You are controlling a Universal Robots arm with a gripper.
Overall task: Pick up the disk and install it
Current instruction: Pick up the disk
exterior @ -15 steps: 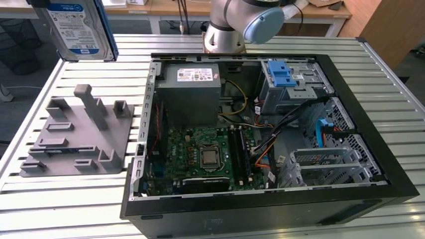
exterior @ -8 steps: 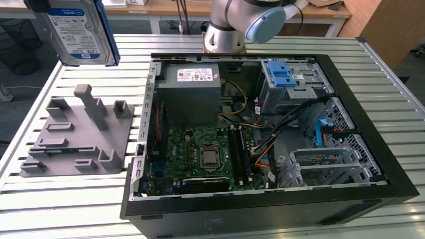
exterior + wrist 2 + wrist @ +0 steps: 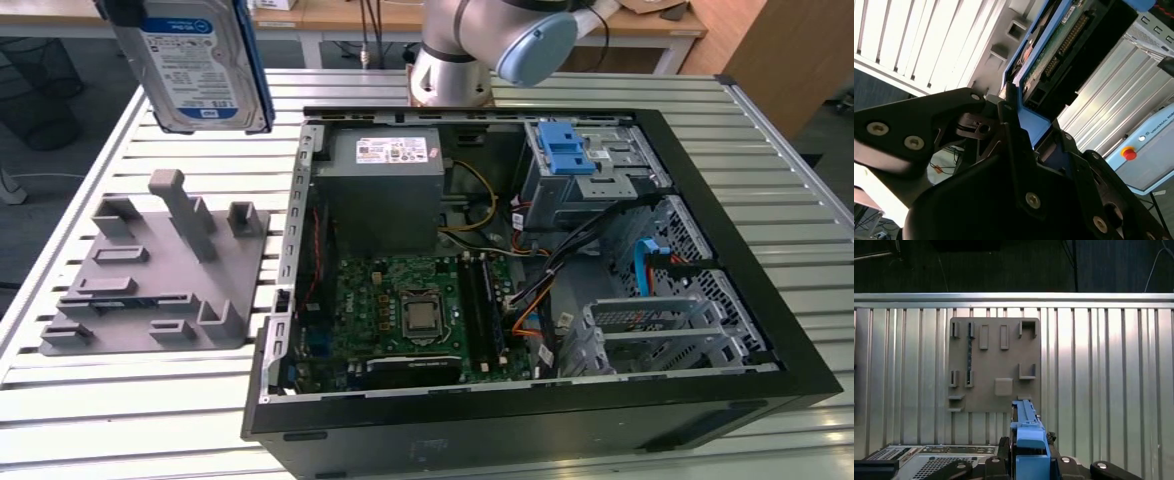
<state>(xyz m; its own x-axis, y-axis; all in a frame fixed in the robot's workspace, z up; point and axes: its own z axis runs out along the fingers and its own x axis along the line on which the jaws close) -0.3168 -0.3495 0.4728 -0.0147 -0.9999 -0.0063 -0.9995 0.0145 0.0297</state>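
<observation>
2 black fingers (image 3: 1010, 125) of the gripper (image 3: 1029, 127) are clamped on the bright blue plastic carrier of the flat silver-grey disk (image 3: 1064, 45), gripping it from both sides of its short end. In the second wrist view the disk's green circuit board and connector edge face the camera. In the exterior view the disk (image 3: 194, 65) hangs upright in the air at the exterior view's upper left, white-and-blue label showing, outside the open black computer case (image 3: 534, 430).

Below the disk, a grey plastic fixture plate with raised slots (image 3: 154, 275) lies on the slatted metal table (image 3: 134, 400), just beside the case's side wall. Inside the case lie a green motherboard (image 3: 400, 310), a grey metal box with a white sticker (image 3: 387, 180) and, toward the exterior view's right, a grey metal cage with a blue plastic latch (image 3: 581, 165). Behind the case stands the silver arm base (image 3: 454, 60).
</observation>
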